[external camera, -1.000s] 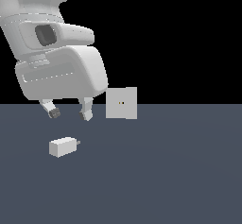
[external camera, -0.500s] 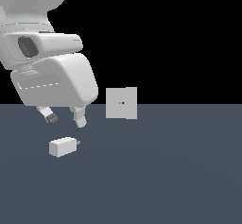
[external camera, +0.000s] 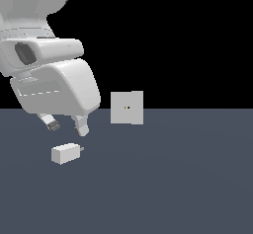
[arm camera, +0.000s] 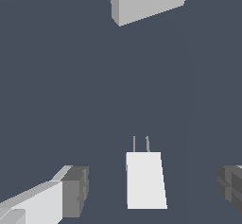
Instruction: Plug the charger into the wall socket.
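Charger (external camera: 65,153) first: 1 small off-white block lies flat on the dark tabletop (external camera: 188,178), well toward the exterior view's left, with 2 short grey prongs (arm camera: 141,143) on the end that faces the exterior view's right, roughly toward the wall socket. Nothing touches it. In the wrist view it sits between the 2 fingertips, with clear tabletop on either side of it.

Above it hangs the gripper (external camera: 66,126), jaws spread wide and holding nothing; its 2 dark-padded fingertips (arm camera: 75,192) stand apart from the block and above it, not yet level with its sides.

By my reading, the step in hand is the approach to the grasp: the charger is not yet picked up and nothing is plugged in. The next move calls for a descent until the pads straddle the block's long sides, then a close on the body, leaving the prongs free and pointing forward.

Farther out, 1 wall socket (external camera: 127,107) stands upright near the far edge of the tabletop, to the exterior view's right of the charger and well apart from it. It is a flat square plate with 2 tiny dark holes at its centre.

Count: 1 charger, 2 prongs, 1 socket, 2 holes, 1 arm, 1 gripper.
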`<action>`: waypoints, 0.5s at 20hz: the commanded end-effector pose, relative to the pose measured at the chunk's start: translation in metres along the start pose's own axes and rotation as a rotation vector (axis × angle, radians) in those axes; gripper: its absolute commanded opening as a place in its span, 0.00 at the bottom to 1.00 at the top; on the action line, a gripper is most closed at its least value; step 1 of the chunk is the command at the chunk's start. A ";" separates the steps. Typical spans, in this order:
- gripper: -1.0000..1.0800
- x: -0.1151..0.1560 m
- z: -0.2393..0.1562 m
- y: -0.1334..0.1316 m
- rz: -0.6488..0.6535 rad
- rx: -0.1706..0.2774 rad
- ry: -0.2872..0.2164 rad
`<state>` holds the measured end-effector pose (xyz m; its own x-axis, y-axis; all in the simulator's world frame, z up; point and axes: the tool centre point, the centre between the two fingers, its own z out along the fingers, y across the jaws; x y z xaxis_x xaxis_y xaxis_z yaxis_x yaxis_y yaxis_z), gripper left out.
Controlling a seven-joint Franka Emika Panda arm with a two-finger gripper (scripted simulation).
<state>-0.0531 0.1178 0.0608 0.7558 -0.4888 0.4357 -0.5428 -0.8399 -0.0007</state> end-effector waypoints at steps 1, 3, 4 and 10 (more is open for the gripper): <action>0.96 -0.002 0.004 0.000 0.000 -0.001 -0.001; 0.96 -0.005 0.010 0.001 0.000 -0.001 -0.001; 0.96 -0.007 0.013 0.001 0.001 -0.001 -0.001; 0.96 -0.018 0.036 0.001 0.003 -0.002 -0.002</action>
<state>-0.0542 0.1170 0.0262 0.7553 -0.4909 0.4342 -0.5451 -0.8384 0.0003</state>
